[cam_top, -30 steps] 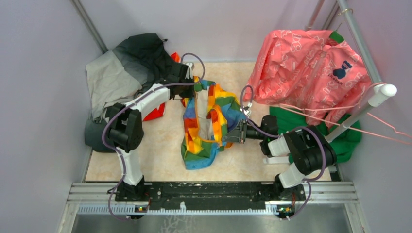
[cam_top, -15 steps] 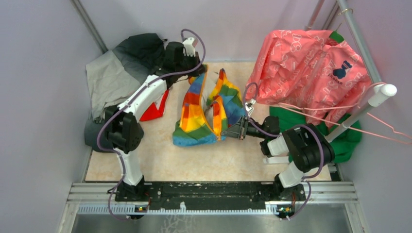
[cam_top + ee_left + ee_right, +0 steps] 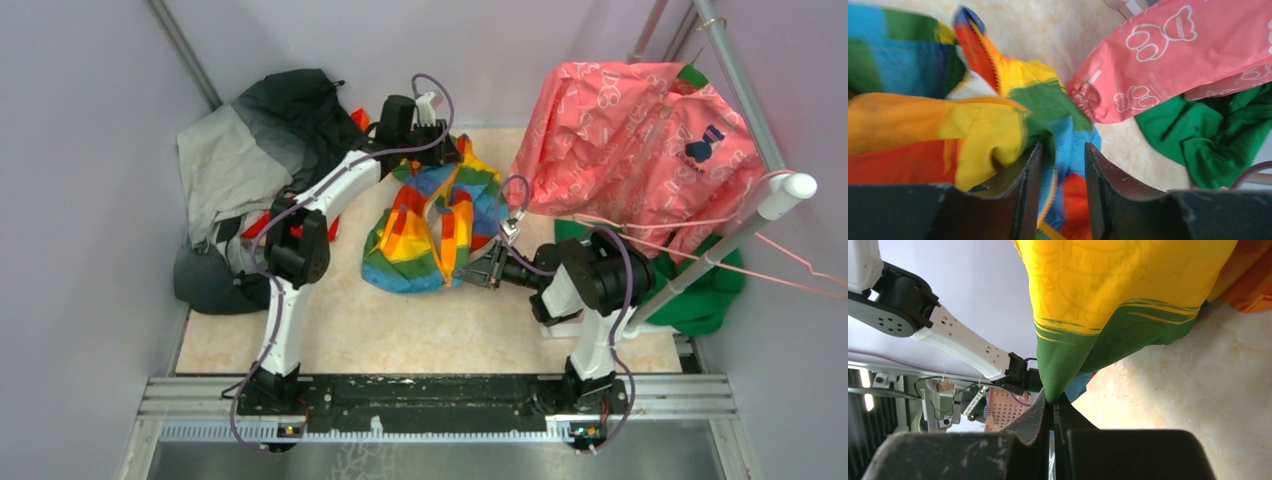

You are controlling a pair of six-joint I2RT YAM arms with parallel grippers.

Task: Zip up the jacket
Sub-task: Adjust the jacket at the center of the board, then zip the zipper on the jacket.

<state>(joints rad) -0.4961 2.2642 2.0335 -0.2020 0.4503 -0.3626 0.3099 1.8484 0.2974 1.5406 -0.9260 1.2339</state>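
Note:
The rainbow-striped jacket point(image 3: 420, 235) lies bunched in a heap on the table's middle. My left gripper point(image 3: 448, 152) hovers over its far end with its jaws open. In the left wrist view the striped cloth point(image 3: 988, 125) and a strip of orange zipper teeth show through the gap of the left gripper point(image 3: 1063, 148), with nothing pinched. My right gripper point(image 3: 468, 277) is at the heap's near right edge. In the right wrist view that gripper point(image 3: 1052, 401) is shut on a green corner of the jacket point(image 3: 1108, 290), which hangs up from the jaws.
A pink patterned garment point(image 3: 640, 140) hangs on the rail at the right, close to the jacket's far end, and shows again in the left wrist view point(image 3: 1168, 60). Green cloth point(image 3: 705, 290) lies under it. A grey-and-black jacket point(image 3: 250, 150) is piled at the back left.
My left arm swung right along the back and its jaws opened, letting go of the jacket's top. The jacket dropped from a stretched shape into a heap. My right gripper kept its grip.

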